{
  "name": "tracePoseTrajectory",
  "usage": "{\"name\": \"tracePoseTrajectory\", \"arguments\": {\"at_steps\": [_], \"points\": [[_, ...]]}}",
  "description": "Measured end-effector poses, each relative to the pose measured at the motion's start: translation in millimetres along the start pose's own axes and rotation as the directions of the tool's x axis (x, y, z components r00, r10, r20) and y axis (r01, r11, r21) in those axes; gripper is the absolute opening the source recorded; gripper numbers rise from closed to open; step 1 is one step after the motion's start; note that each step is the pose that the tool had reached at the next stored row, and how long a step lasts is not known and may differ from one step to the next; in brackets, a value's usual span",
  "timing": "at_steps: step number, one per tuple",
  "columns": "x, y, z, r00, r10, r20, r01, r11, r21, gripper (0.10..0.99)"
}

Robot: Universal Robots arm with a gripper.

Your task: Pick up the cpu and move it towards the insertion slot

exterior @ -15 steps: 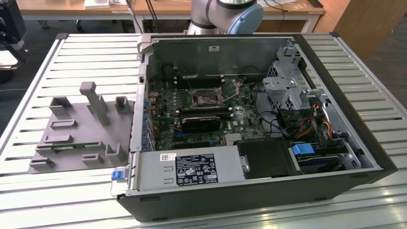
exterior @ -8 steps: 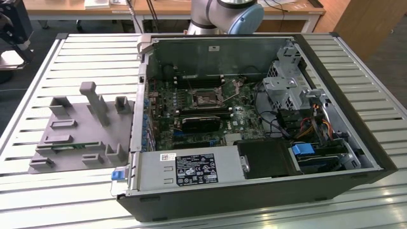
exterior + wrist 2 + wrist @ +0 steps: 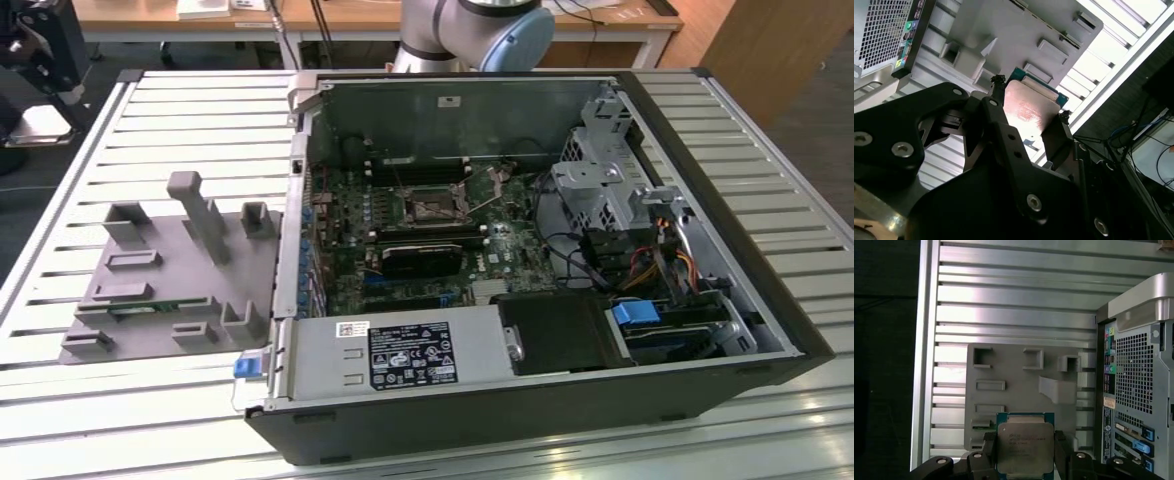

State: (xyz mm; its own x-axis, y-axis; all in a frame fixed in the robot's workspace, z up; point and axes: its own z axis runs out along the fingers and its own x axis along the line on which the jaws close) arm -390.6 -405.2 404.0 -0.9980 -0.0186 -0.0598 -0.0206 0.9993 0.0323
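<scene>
**Already gripped: cpu pinched, transfer to the socket in hand**

So we tag the gripper (image 3: pixel 1024 450) as clamped onto the cpu (image 3: pixel 1025 440). In the first wrist view its two black fingers (image 3: pixel 989 452) press the chip's opposite edges. The silvery lid faces the camera, with green board showing past it. The second wrist view agrees: the chip sits between the tips.

The cpu hangs high to the left of the grey fixture tray (image 3: pixel 1014 400), and we judge it lifted clear. The tray is beside the rear panel (image 3: pixel 1134 370) of the computer case (image 3: pixel 534 420).

The insertion slot (image 3: pixel 430 205) sits on the motherboard (image 3: pixel 514 250) inside the open case. In the exterior view the tray lies at the left, well apart from the slot.

Step call: the pick looks done and the transfer looks barely begun. We judge the move calls for clearing the case wall, keeping the chip level and squaring it to the socket frame. The grip is on the edges alone, so slip or tilt is the risk.
</scene>
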Motion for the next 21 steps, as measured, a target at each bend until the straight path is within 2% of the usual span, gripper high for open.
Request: {"name": "tracePoseTrajectory", "arguments": {"at_steps": [13, 21], "points": [[-22.2, -0.5, 1.3, 1.0000, 0.000, 0.0000, 0.000, 1.0000, 0.000, 0.541], [-38.8, -0.8, 2.3, 1.0000, 0.000, 0.0000, 0.000, 1.0000, 0.000, 0.541]]}}
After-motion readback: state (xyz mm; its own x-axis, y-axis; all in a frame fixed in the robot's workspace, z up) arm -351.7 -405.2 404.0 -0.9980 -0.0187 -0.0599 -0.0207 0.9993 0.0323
